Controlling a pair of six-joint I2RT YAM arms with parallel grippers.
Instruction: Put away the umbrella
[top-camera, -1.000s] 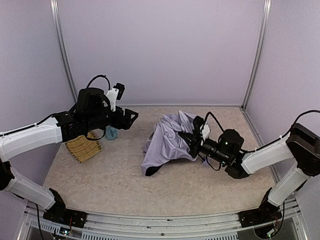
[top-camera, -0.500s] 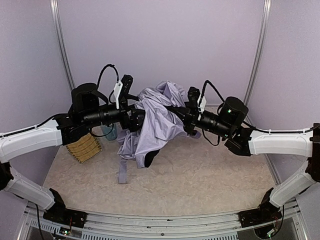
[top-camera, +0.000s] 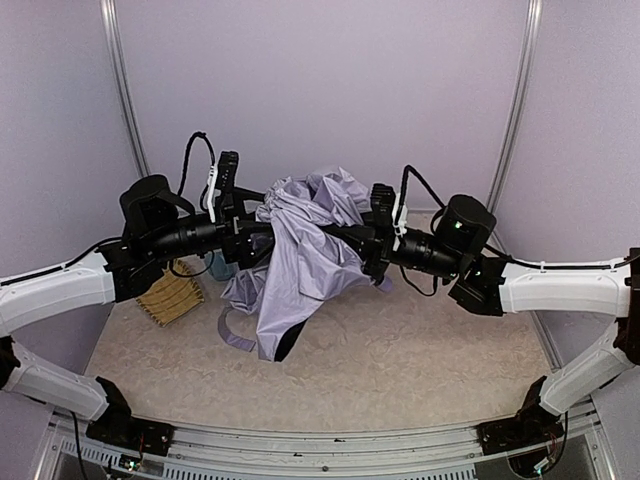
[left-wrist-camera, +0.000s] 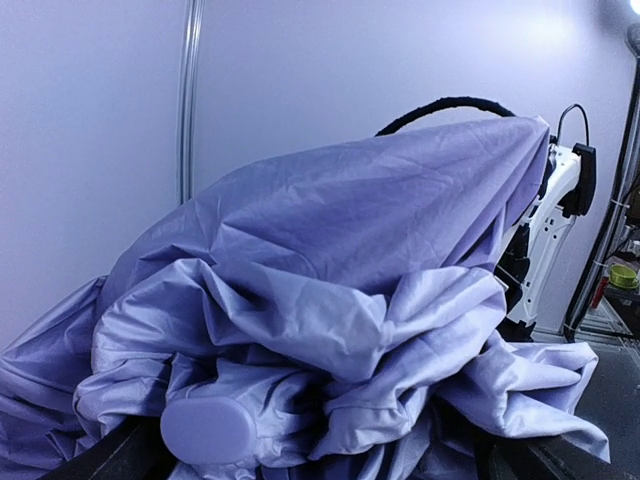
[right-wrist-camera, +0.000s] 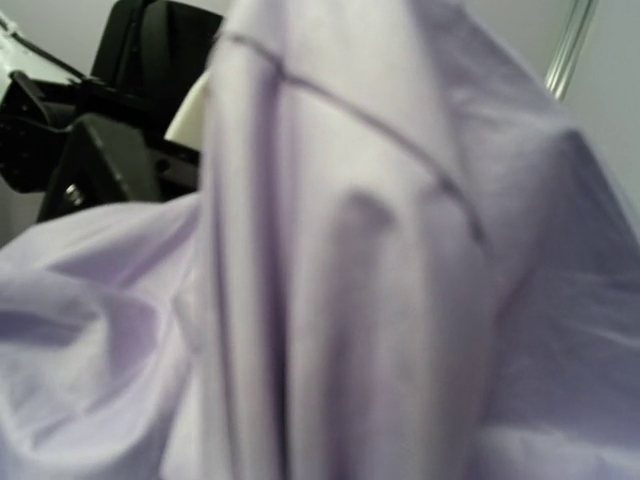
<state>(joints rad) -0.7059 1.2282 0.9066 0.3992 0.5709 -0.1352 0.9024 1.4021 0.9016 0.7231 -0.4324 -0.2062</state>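
The umbrella (top-camera: 300, 260) is a crumpled bundle of pale lavender fabric with black lining at its lower tip, hanging in the air above the table's middle. My right gripper (top-camera: 364, 245) reaches in from the right and is shut on the umbrella; its fingers are buried in the fabric (right-wrist-camera: 330, 250). My left gripper (top-camera: 256, 232) comes from the left and is open, one dark finger (left-wrist-camera: 112, 458) at each bottom corner of its wrist view. Folds of the umbrella (left-wrist-camera: 330, 260) and its lavender knob handle (left-wrist-camera: 208, 430) lie between them. A strap loop (top-camera: 232, 338) dangles low.
A yellow-brown woven mat (top-camera: 168, 293) lies on the beige table at the left. A small teal object (top-camera: 222, 268) stands behind it, partly hidden by the left arm. Metal posts (top-camera: 120, 100) mark the back corners of the lavender-walled enclosure.
The right gripper lifted the umbrella off the table and carried it up and left. The left arm swung in to meet it, its jaws widening around the fabric.
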